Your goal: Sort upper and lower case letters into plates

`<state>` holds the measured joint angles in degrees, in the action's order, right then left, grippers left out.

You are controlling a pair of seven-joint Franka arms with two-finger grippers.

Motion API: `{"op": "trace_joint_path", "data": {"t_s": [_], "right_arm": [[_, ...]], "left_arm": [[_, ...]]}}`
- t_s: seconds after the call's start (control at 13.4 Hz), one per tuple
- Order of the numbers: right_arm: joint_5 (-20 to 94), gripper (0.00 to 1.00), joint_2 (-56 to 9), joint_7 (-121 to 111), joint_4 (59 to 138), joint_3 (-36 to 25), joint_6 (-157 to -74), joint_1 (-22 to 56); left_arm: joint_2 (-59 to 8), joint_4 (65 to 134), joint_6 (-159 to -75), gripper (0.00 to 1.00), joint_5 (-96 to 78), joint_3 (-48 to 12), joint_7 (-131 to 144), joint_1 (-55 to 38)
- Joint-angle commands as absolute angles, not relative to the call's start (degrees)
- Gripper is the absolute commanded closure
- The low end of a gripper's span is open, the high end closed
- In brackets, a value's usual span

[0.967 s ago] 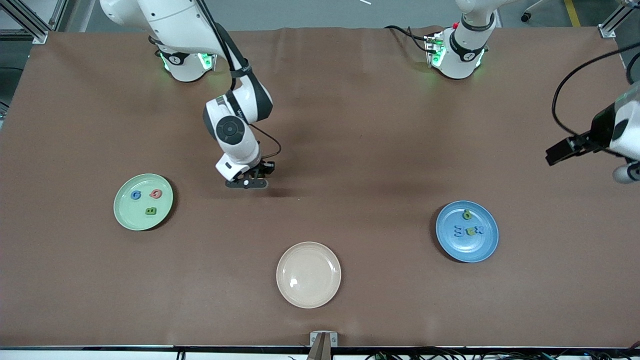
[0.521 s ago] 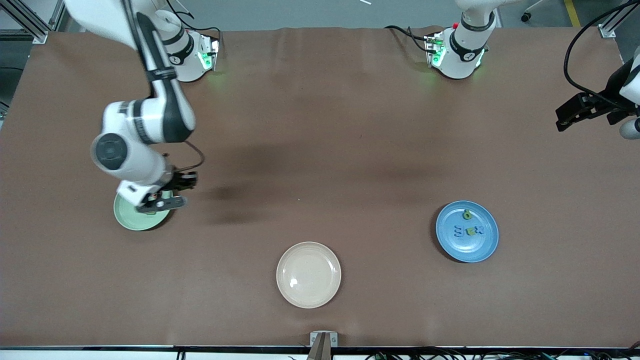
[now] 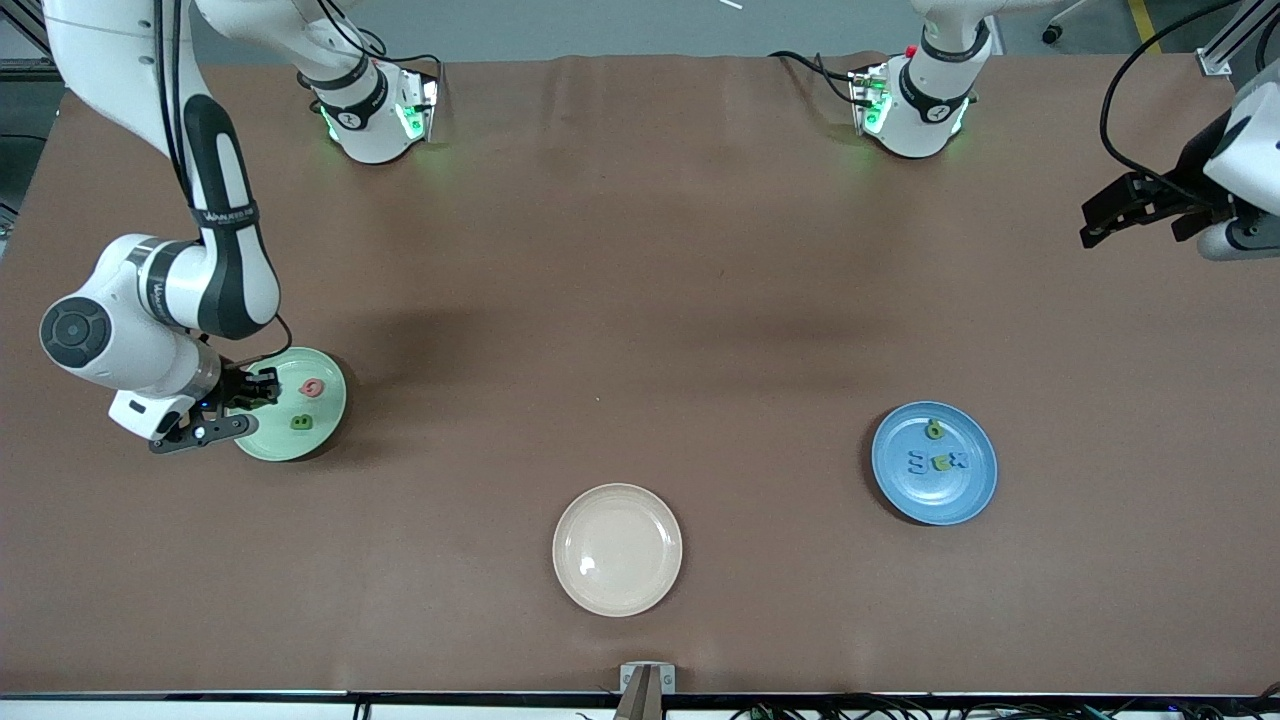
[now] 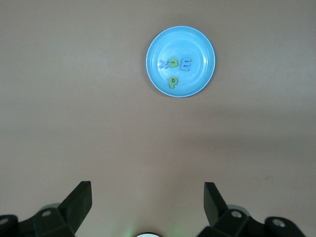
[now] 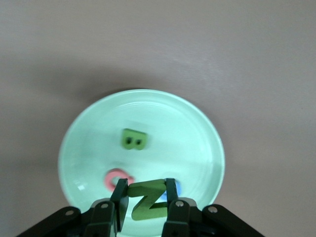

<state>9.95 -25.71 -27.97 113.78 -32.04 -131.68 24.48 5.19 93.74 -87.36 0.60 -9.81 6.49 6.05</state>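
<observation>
The pale mint green plate lies toward the right arm's end of the table. On it are a red letter, a green B and a blue letter, mostly hidden in the right wrist view. Over this plate's rim my right gripper is shut on a green Z. The blue plate toward the left arm's end holds several letters, among them a blue E. My left gripper hangs open and empty, high over that end.
An empty beige plate sits nearest the front camera at the table's middle. A small metal bracket is fixed at the front edge. Both arm bases stand along the edge farthest from the front camera.
My right arm has swung from the table's middle to the mint plate's rim, staying shut. The left gripper has drifted slightly at its end of the table.
</observation>
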Motion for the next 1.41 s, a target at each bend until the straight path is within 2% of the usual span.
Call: {"op": "trace_joint_path", "data": {"t_s": [0.0,0.37,0.82,0.97,1.04,1.12,1.19,1.34], "right_arm": [[11.68,0.86,-30.40,-29.27,110.93,-29.72,-133.07,21.64],[12.92,0.86,-34.27,-33.05,107.67,-20.23,-134.20,10.64],[13.10,0.83,-35.33,-33.05,107.67,-19.60,-134.91,10.46],[13.10,0.77,-35.42,-33.05,107.75,-19.51,-134.91,10.63],[13.10,0.64,-35.42,-32.96,107.75,-19.60,-134.91,10.90],[13.10,0.20,-35.33,-32.78,107.75,-19.60,-134.91,10.99],[13.10,0.00,-34.98,-32.35,107.75,-19.60,-134.56,11.16],[13.18,0.00,-33.23,-31.82,107.84,-19.60,-132.56,11.69]], "left_arm": [[6.86,95.45,-88.42,0.00,-0.70,-9.32,5.71,6.06],[6.24,95.36,-88.68,0.00,-0.62,-9.32,5.89,6.33],[5.63,95.54,-90.61,0.00,-0.09,-9.23,6.15,6.42],[4.92,95.54,-91.40,0.00,0.00,-9.23,6.15,6.50],[4.92,95.45,-91.41,0.00,0.00,-9.23,6.15,6.50],[5.01,95.36,-91.41,0.00,0.00,-9.23,6.15,6.50],[5.01,95.36,-91.41,0.00,0.00,-9.23,6.15,6.50],[5.18,95.45,-91.32,0.00,0.00,-9.14,6.07,6.59]]}}
